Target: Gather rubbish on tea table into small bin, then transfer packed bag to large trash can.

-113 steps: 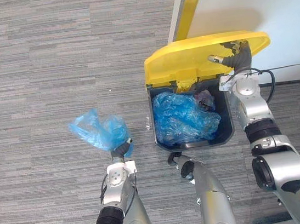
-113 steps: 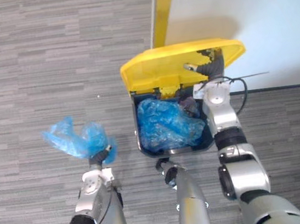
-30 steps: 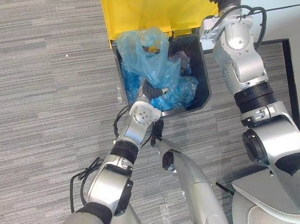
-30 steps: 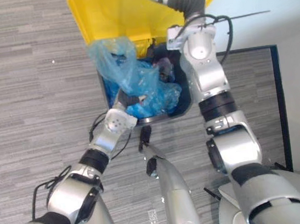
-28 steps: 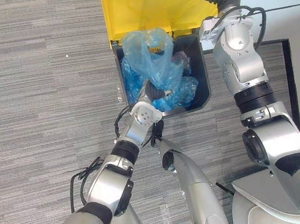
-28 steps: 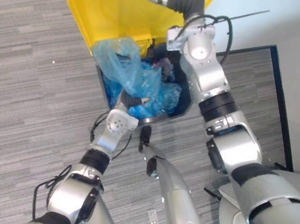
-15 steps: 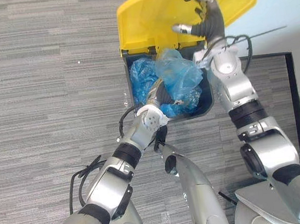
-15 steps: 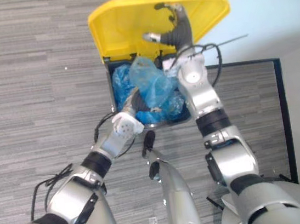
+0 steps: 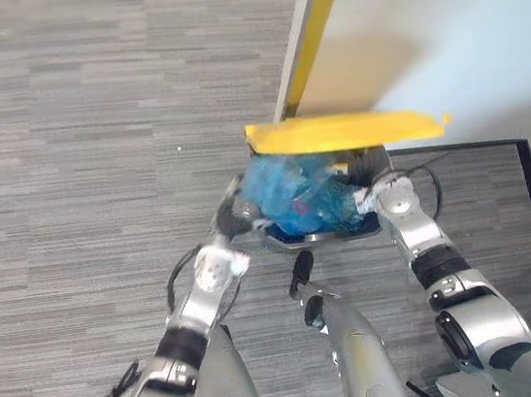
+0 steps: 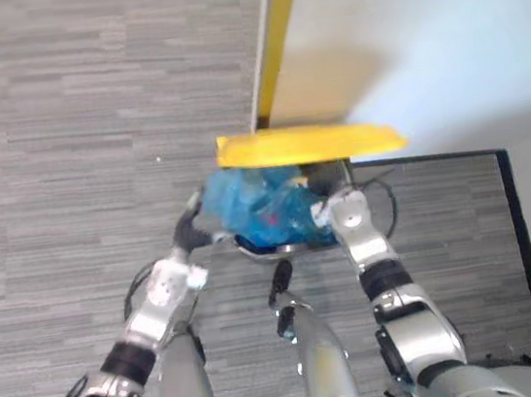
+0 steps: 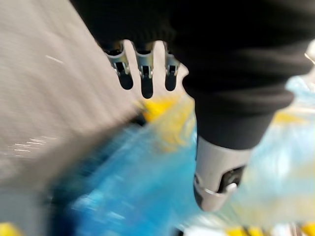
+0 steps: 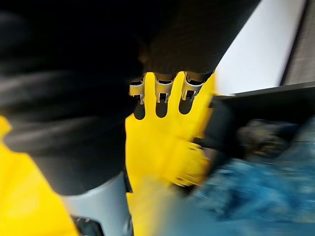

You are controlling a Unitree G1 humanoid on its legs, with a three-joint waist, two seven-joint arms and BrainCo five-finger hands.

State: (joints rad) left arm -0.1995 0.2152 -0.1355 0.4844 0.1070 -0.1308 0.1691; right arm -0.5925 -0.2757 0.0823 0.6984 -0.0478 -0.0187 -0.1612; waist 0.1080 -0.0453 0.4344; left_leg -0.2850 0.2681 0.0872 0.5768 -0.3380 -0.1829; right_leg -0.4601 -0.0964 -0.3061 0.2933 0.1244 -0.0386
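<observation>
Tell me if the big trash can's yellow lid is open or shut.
Open. The yellow lid stands raised off the trash can, with blue bags heaped in the gap beneath it.

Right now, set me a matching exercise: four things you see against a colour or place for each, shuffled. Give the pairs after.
Things:
1. lid
2. bag
3. carpet
4. left hand

Colour or place:
A. blue
B. grey, striped
C. yellow
D. beside the bag, on the robot's left of it

Pairs: 1-C, 2-A, 3-B, 4-D
</observation>
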